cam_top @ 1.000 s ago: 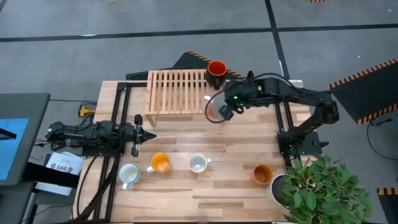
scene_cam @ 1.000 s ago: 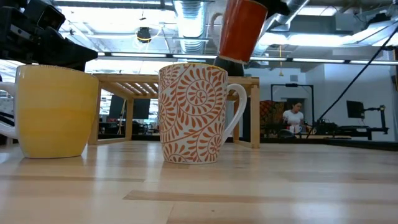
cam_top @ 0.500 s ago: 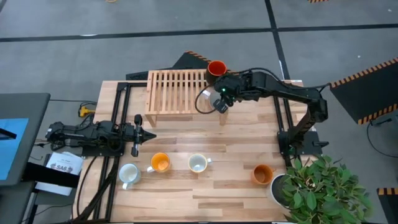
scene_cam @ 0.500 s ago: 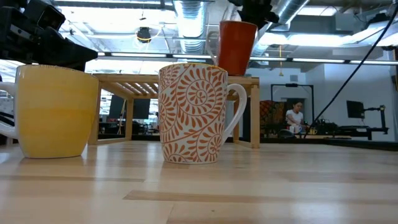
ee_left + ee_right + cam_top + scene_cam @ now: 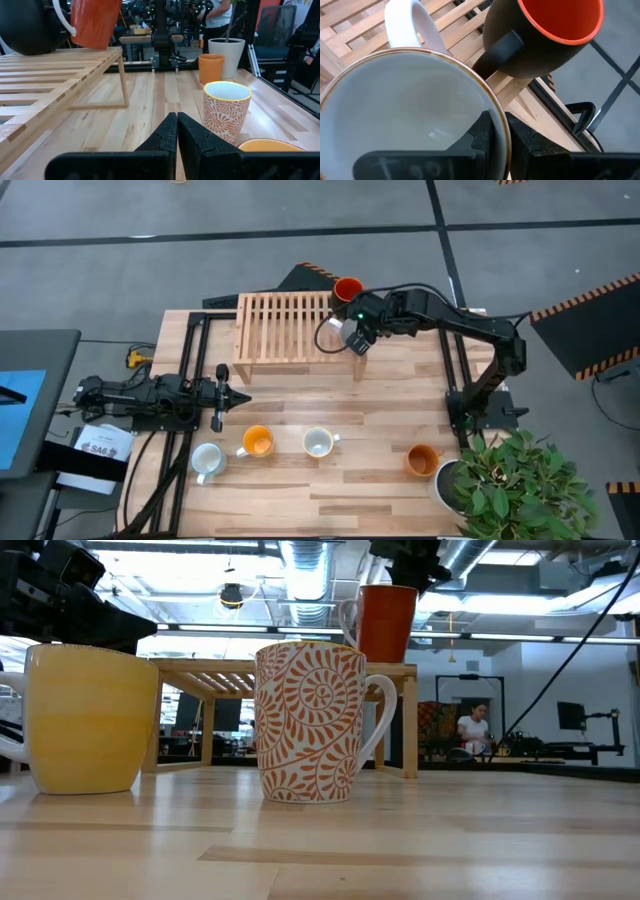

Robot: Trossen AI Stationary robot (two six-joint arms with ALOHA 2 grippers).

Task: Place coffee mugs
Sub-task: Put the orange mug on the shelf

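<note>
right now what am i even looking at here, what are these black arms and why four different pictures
It is one moment seen by four cameras: one above the table, one at table-top height, and one on each arm's wrist. The two dark arms are robot arms with two-finger grippers. The right gripper is shut on the rim of a red mug with a white inside, holding it at the corner of the slatted wooden rack, beside a black mug with an orange inside. The left gripper lies shut, waiting at the table's left. Along the wooden table stand a white mug, an orange mug, a patterned mug and another orange mug by a potted plant.
</note>
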